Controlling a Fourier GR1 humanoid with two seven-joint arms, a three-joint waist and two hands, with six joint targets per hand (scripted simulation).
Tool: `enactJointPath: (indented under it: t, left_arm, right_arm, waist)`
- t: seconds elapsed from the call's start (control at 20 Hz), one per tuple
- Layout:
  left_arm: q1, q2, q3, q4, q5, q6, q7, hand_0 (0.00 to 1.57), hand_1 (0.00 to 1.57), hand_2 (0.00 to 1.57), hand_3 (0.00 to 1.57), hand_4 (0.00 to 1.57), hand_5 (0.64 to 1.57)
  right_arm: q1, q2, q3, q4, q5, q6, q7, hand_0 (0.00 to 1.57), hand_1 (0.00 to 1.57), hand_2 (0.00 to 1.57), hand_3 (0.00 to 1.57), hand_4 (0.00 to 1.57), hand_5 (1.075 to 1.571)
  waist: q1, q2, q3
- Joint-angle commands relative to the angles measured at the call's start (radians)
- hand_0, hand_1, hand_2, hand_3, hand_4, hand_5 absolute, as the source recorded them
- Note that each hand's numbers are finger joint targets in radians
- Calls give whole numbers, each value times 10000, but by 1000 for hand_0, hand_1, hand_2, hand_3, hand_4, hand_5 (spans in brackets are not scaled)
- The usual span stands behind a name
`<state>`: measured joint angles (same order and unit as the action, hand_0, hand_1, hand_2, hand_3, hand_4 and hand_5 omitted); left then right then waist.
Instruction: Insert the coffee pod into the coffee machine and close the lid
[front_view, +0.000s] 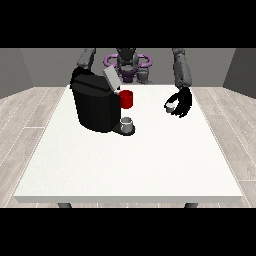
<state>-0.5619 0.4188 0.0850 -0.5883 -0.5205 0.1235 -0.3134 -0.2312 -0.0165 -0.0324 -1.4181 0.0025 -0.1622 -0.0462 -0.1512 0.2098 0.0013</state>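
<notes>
Room: grey walls, pale wood-plank floor, with a large white table (125, 165) filling the middle; the robot stands behind its far edge.

Coffee machine: black coffee machine (95, 102) sits on the far part of the table at the view's left, its front turned toward the view's right. That facing puts its opening on the side of the working hand.

Lid: grey lid (111, 79) stands tilted up at the top of the machine, so the slot beneath reads as open and ready to take the pod. Closing is not yet done.

Red part: a red holder (126, 99) juts from the machine's front just under the lid, probably the seat for the pod.

Cup: small grey cup (127, 124) rests on the machine's base plate below the red holder, where coffee would fall.

Coffee pod: small pale coffee pod (171, 106) is still on the table, at the open hand at the view's right, well apart from the machine.

Hand at the view's right (181, 102): fingers are still open beside the pod, not yet holding it; the pod faces the machine, which suits a sideways carry toward the lid.

Other hand: hidden behind the machine; only the arm (86, 59) shows, so fingers cannot be told.

Step in hand: likely closing the hand on the pod.
</notes>
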Motion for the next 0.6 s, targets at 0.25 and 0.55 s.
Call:
enactJointPath:
  t: [0.25, 0.55]
  left_arm:
    - [-190, -62, -498, 592, -1098, 560, 212, 1028, 1028, 1112, 890, 287, 1571]
    - [-501, -112, -390, 335, -936, 88, -551, 1424, 1424, 1457, 1423, 564, 1571]
  right_arm:
    - [410, 81, 77, 339, -54, 74, -249, 0, 0, 0, 0, 398, 1571]
    - [122, -332, -392, 547, -442, 321, 165, 0, 0, 0, 0, 438, 1571]
  waist:
    - [-108, -209, -15]
    - [60, -598, -14]
